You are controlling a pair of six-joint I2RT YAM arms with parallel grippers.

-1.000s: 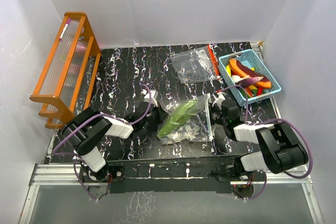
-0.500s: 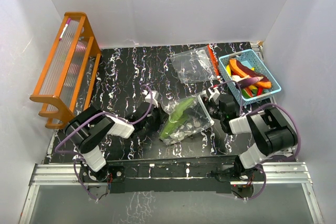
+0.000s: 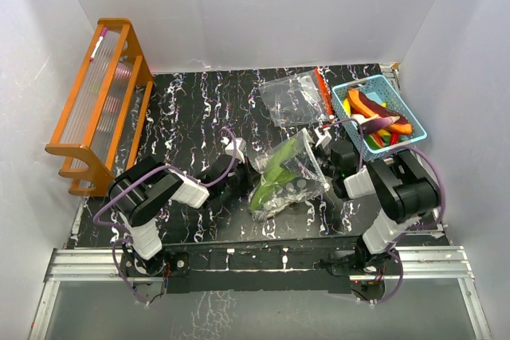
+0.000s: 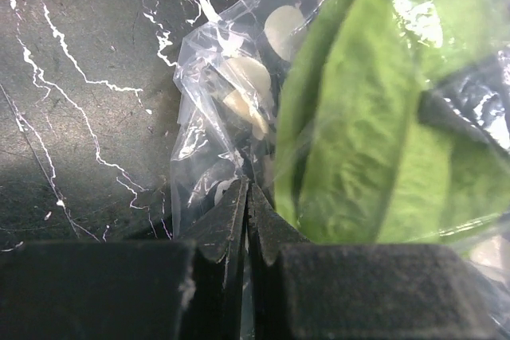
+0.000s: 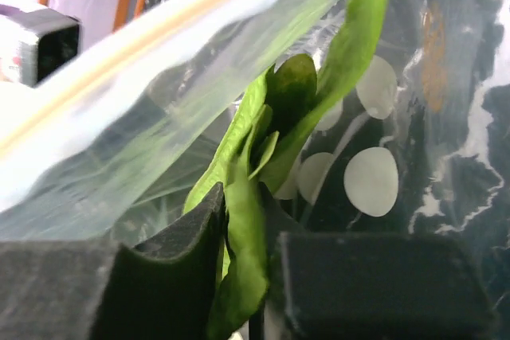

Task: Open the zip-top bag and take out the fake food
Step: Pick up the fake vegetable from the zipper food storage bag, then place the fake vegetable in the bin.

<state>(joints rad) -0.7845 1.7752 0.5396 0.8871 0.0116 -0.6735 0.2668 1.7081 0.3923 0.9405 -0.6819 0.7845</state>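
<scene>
Moved since earlier: the right arm has folded in toward the middle, and the zip-top bag [image 3: 299,189] has gone up and back with it. It now stands tilted, with its mouth end raised. The left arm has crept slightly the same way.
Left gripper [image 4: 249,190]: jaws pressed together on a corner of the bag's clear film at the closed end, anchoring it low against the marbled black table [image 3: 183,109].
Right gripper [image 5: 243,197]: jaws nearly shut, pinching the green leafy piece [image 4: 358,141] at the mouth end. The zip strip [image 5: 143,37] runs slantwise just above the fingers. The wrist view does not show whether film lies between the pads and the leaf.
Fake food: the leafy piece is mostly inside the bag, which is printed with pale round dots [image 5: 370,181]. None of the bag's contents lies on the table yet.
Elsewhere: a light-blue basket [image 3: 358,83] of toy foods sits at the far right. A second clear bag [image 3: 291,99] lies flat, just left of the basket.
Step in hand: judged to be the removal, because the mouth looks parted and one piece is gripped.
Next move: the right arm probably needs to draw the leaf out along the bag's length. The left arm must keep its corner pinned so the bag does not follow.
Risk: the thin film could slip from the left pinch, or the leaf could snag on the zip strip.
</scene>
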